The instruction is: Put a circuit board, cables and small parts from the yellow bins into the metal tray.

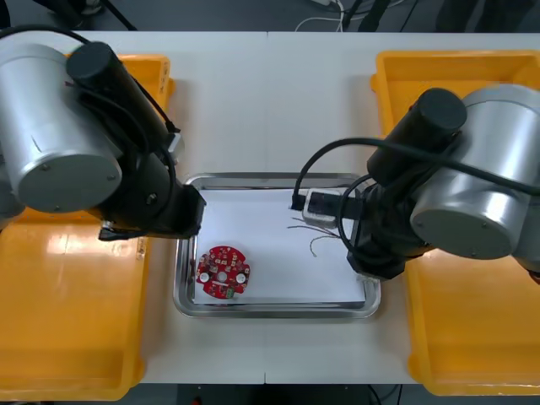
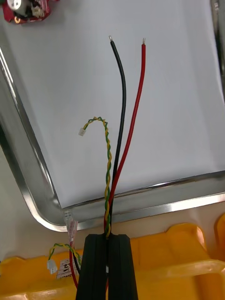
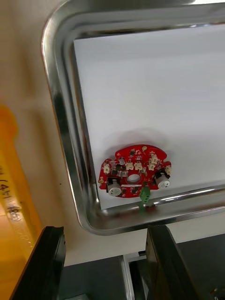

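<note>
At both sides yellow bins [image 1: 67, 321] are set, w/ the metal tray [image 1: 274, 314] between them, white inside. The left gripper [image 3: 104, 229] is held open and empty just outside the tray's left rim, near the board, moving. The right gripper [image 2: 107, 238] is clamped on a cable bundle [image 2: 123, 103] just inside the tray's right rim, over the tray.

The circuit board [image 1: 224, 272] is already laid in the tray's near-left corner. It is round and red, w/ two silvery parts and a centre hole.

The bundle is made up of black and red leads w/ stripped tips, plus a yellow-green twisted pair ended in a small white plug [image 2: 82, 133]. Its free ends are spread over the liner, possibly touching it.

Step judged: cable drop-off. The held end should be carried further inboard and lowered before release, so no tail is left draped on the rim.
</note>
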{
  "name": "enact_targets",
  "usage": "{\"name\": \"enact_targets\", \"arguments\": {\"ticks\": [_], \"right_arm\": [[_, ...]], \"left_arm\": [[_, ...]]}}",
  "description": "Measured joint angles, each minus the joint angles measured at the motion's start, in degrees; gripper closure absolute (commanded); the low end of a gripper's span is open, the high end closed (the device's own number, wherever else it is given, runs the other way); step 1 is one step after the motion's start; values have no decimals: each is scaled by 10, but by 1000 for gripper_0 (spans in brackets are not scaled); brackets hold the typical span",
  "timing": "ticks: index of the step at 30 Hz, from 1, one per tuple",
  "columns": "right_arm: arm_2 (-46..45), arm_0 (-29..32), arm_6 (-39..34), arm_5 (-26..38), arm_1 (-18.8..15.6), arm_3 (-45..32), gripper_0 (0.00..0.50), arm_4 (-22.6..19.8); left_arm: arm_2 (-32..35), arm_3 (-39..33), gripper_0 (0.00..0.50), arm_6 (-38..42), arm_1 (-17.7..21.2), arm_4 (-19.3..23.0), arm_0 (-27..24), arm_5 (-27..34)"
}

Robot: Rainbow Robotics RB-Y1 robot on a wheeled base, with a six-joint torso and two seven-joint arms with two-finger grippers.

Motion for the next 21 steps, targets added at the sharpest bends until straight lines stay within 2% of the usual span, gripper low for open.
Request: {"name": "enact_targets", "arguments": {"ticks": [5,7,11,17,21], "right_arm": [[49,0,9,0,0,0,500,45],[61,0,35,0,1,0,500,56],[68,0,113,0,8,7,500,59],[68,0,125,0,27,44,500,68],[69,0,162,-1,43,71,500,79]], "left_arm": [[56,21,0,-6,23,36,0,12],[75,33,0,-16,29,40,0,16],[101,60,0,-59,36,40,0,28],[142,100,0,-154,36,39,0,37],[172,129,0,-186,37,34,0,37]]}}
